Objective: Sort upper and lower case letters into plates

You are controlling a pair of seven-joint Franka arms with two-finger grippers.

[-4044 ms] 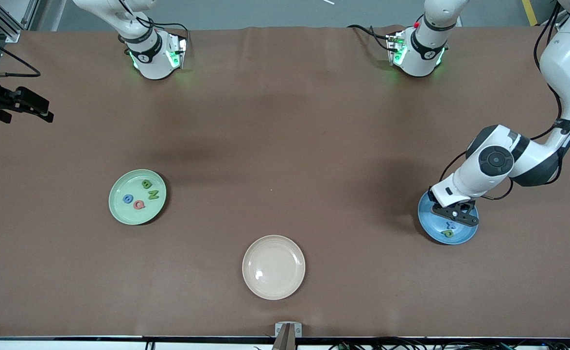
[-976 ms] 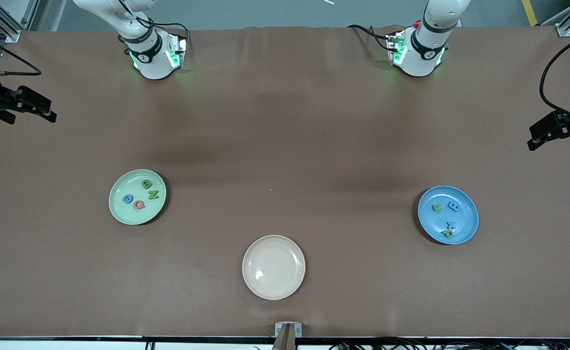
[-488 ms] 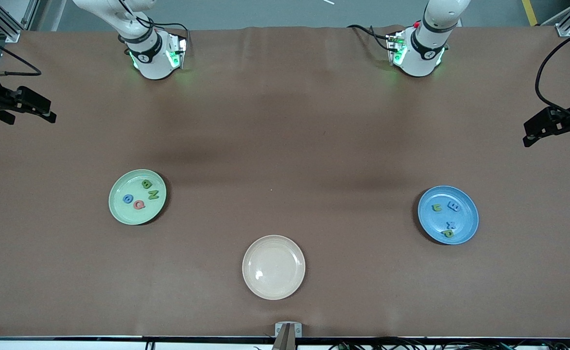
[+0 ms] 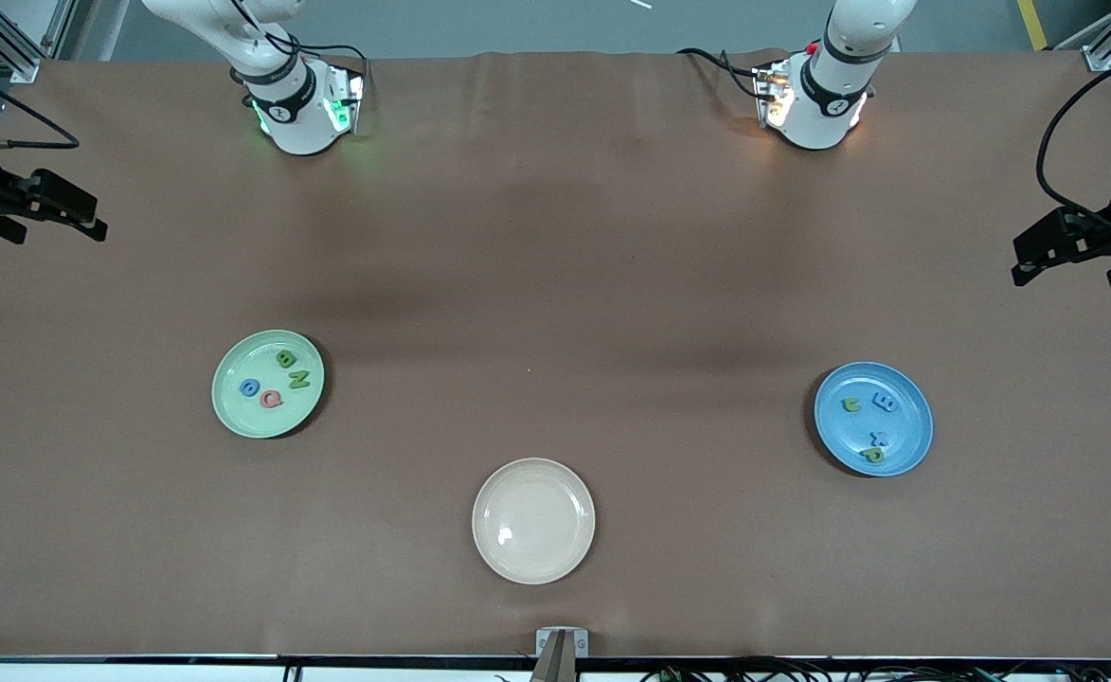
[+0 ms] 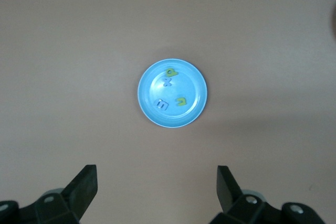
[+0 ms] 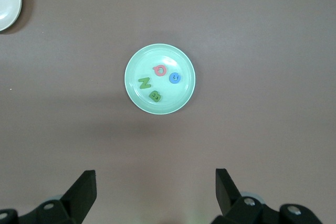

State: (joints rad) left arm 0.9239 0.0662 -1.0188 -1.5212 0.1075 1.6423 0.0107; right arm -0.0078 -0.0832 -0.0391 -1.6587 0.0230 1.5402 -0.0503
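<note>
1. Left tool [image 4: 1052,254] hangs high over the worktop's [image 4: 555,284] edge at the left arm's end, jaws spread wide, nothing in them. The blue plate [image 4: 905,388] sits below it out on the worktop, well apart.
2. Right tool [image 4: 67,210] is the same deal at the right arm's end: wide open, empty, with the mint green plate [image 4: 233,374] well clear of it.
3. Mint plate has green B [image 4: 285,359], green N [image 4: 298,380], blue G [image 4: 249,387] and red Q [image 4: 271,399]. Blue plate has green u [image 4: 851,404], blue m [image 4: 885,403], blue x [image 4: 879,438] and green p [image 4: 872,456].
4. Cream plate [image 4: 533,520] is empty, so the sorting looks done to me.
5. Not much can go wrong now. If either arm swings low on its way to park, it could clip a plate rim and bounce those tiny letters out. The p sits closest to a rim, so it'd likely go first.
</note>
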